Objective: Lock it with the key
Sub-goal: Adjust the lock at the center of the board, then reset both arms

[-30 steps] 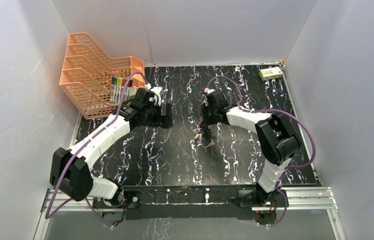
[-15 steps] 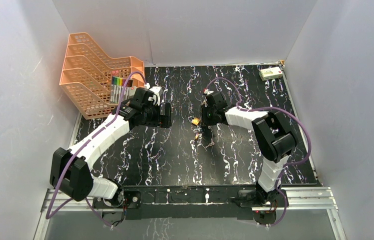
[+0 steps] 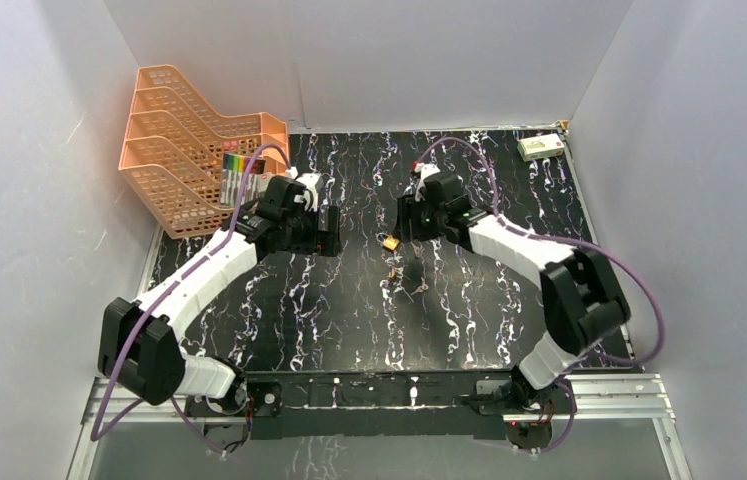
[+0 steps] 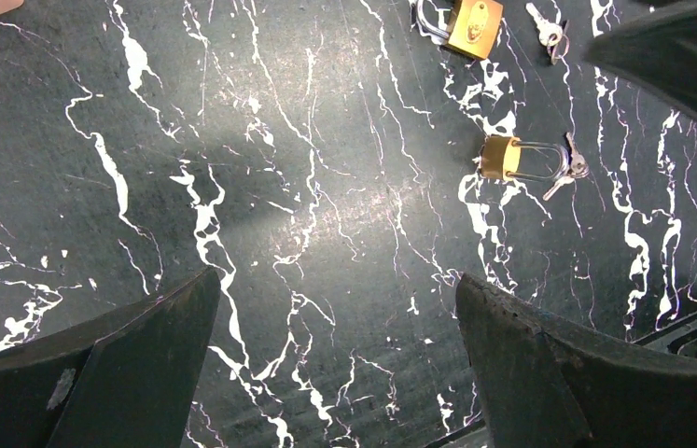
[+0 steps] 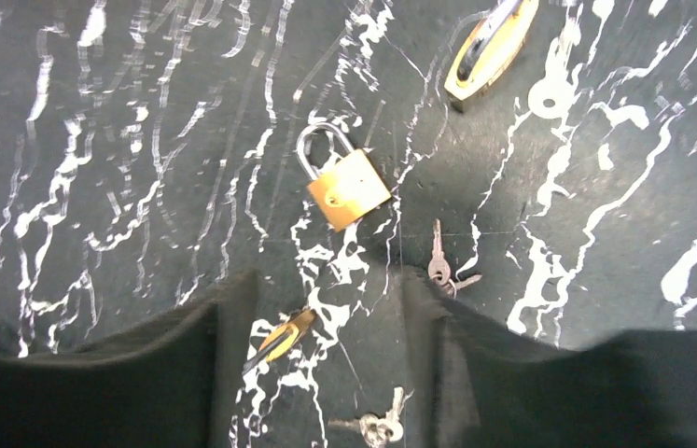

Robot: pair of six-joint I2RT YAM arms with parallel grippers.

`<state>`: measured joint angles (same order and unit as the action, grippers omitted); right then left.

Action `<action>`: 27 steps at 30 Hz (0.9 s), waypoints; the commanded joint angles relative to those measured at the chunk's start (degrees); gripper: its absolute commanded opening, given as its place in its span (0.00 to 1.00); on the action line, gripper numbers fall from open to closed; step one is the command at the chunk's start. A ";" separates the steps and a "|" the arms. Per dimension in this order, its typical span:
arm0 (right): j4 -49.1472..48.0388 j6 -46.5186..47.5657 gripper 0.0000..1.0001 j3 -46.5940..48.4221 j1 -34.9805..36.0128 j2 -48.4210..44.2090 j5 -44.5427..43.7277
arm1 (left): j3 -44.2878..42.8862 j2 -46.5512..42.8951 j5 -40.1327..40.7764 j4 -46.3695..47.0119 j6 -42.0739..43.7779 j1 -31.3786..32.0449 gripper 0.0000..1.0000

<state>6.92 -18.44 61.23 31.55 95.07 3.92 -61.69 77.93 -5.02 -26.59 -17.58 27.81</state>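
Observation:
A brass padlock [image 5: 349, 189] with a steel shackle lies flat on the black marbled table [image 5: 92, 140]. A loose key [image 5: 438, 266] lies to its right. My right gripper [image 5: 326, 373] hangs open above the table. Below it, near its left finger [image 5: 223, 355], a second brass padlock [image 5: 281, 338] shows edge-on, ungripped, with a key ring [image 5: 377, 425] close by. A third padlock [image 5: 492, 47] lies farther off. From above, a padlock [image 3: 389, 241] sits just left of the right gripper [image 3: 405, 230]. My left gripper [image 4: 335, 373] stands wide open and empty, with two padlocks [image 4: 503, 157] [image 4: 473, 23] ahead of it.
An orange stacked mesh tray [image 3: 189, 140] with coloured markers [image 3: 234, 172] stands at the back left, behind the left gripper [image 3: 327, 232]. A small white box [image 3: 540, 147] sits at the back right corner. White walls close in the table on three sides.
My right gripper has gone from shut to open, and its arm has swung outward with the wrist shifting slightly back. A padlock now shows beside it on the table. The left arm has barely moved.

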 commanded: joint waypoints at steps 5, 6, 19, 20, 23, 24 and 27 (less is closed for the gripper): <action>-2.19 2.71 0.98 -3.74 -0.33 -15.04 6.10 | 1.01 -2.81 -0.85 0.80 -0.13 -1.41 0.98; -2.36 2.78 0.99 -4.20 -0.35 -16.65 6.84 | 1.20 -3.33 -0.54 1.12 -0.24 -1.63 0.98; -1.60 0.52 0.99 -12.95 -0.38 -32.43 -6.96 | 6.48 -16.35 3.39 10.19 -1.45 -4.22 0.98; -1.52 -0.24 0.98 -13.67 -0.36 -33.35 -7.91 | 6.91 -17.46 3.73 10.61 -1.34 -4.33 0.98; -1.60 -2.67 0.98 -15.90 -0.37 -36.05 -10.37 | 7.63 -19.34 4.22 11.15 -0.99 -4.38 0.98; -1.73 -3.26 0.99 -16.41 -0.40 -36.90 -10.90 | 7.59 -19.65 4.22 11.17 -0.90 -4.45 0.98; -2.02 -4.42 0.99 -17.27 -0.40 -38.32 -11.57 | 7.02 -19.68 4.23 10.87 -0.67 -4.50 0.98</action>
<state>6.98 -20.05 44.69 31.46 59.18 -3.97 -54.46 59.07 -1.83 -16.64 -19.05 23.73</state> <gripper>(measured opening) 0.984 0.983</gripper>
